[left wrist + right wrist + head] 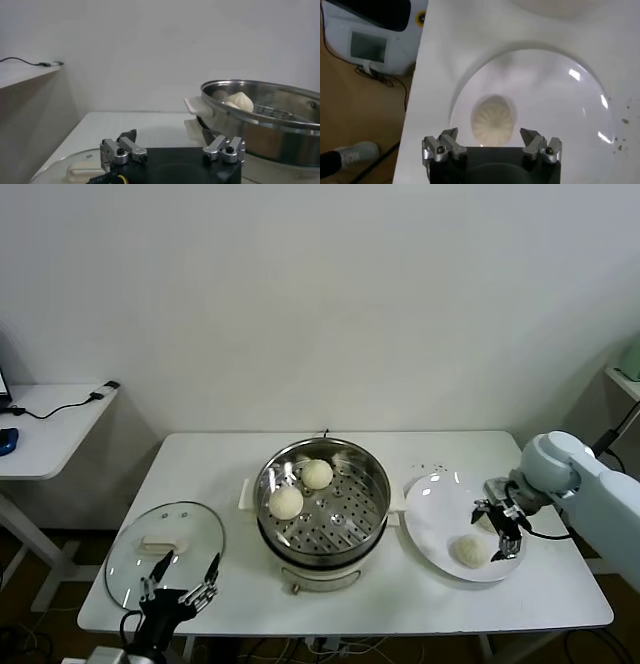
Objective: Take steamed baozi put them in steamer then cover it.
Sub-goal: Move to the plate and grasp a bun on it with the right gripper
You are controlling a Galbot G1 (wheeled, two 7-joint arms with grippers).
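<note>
So, table (200,474) first: the steamer (322,509) sits mid-table with two steamed baozi (286,502) in its tray, the cover (165,552) lying left of the steamer, a plate (440,504) right of it. My right gripper (503,531), jaws wide open, hovers over a plate bun (470,550); I'd say it needs lowering and closing next. The left gripper (180,582) idles open beside the cover.

Counting now: 2 baozi sitting in steamer (322,529), at 9 (286,502) and 12 o'clock (317,474); plate (432,514) showing 1 baozi (470,550) clearly; 1 cover (165,553).
</note>
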